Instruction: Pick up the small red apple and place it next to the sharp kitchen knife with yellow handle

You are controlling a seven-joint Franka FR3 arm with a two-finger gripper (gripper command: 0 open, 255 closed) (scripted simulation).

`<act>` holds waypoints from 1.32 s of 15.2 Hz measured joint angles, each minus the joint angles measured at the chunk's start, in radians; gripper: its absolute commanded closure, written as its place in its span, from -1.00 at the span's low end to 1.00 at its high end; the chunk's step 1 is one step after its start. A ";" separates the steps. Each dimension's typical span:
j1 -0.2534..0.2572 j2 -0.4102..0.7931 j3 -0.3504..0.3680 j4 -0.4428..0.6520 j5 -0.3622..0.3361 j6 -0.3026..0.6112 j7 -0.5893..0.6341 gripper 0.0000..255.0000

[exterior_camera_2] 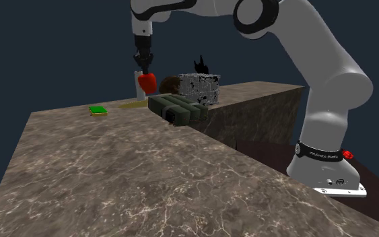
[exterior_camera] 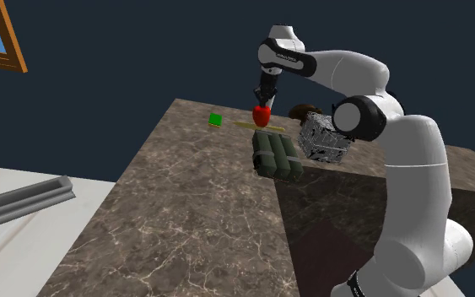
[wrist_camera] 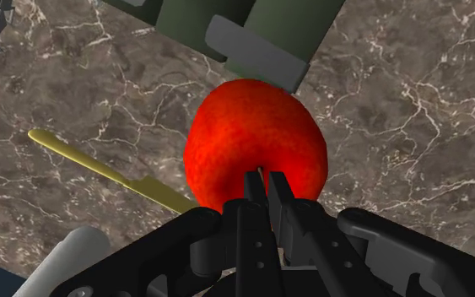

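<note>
**Apple held aloft over the knife, release to come**

The brown marbled surface carries everything. The white arm reaches over it from its stand to the far part. There, a dark green ribbed bundle lies at the edge of the surface. A speckled grey box sits just beside it, toward the shoulder view's right.

The yellow-handled knife lies flat on the surface just beyond the bundle. It is long and thin, and one end passes out of sight beneath the apple in the wrist view.

The small red apple hangs clear of the surface, directly over the knife. I judge it is carried high so that it clears the bundle and can be lowered to the bare surface beside the handle. A little green block rests apart, toward the shoulder view's left.

The hand points straight down. Its two black fingers are drawn almost together, pinching the top of the apple with only a sliver between them. The hold looks narrow, so the fruit might swing or slip if moved quickly.
</note>
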 measured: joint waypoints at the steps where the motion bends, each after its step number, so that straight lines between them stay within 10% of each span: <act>1: -0.009 0.056 -0.004 0.085 0.002 -0.027 -0.018 1.00; 3: -0.028 0.146 -0.009 0.230 0.006 -0.082 -0.050 1.00; 20: -0.049 0.067 -0.007 -0.128 0.002 0.198 -0.033 1.00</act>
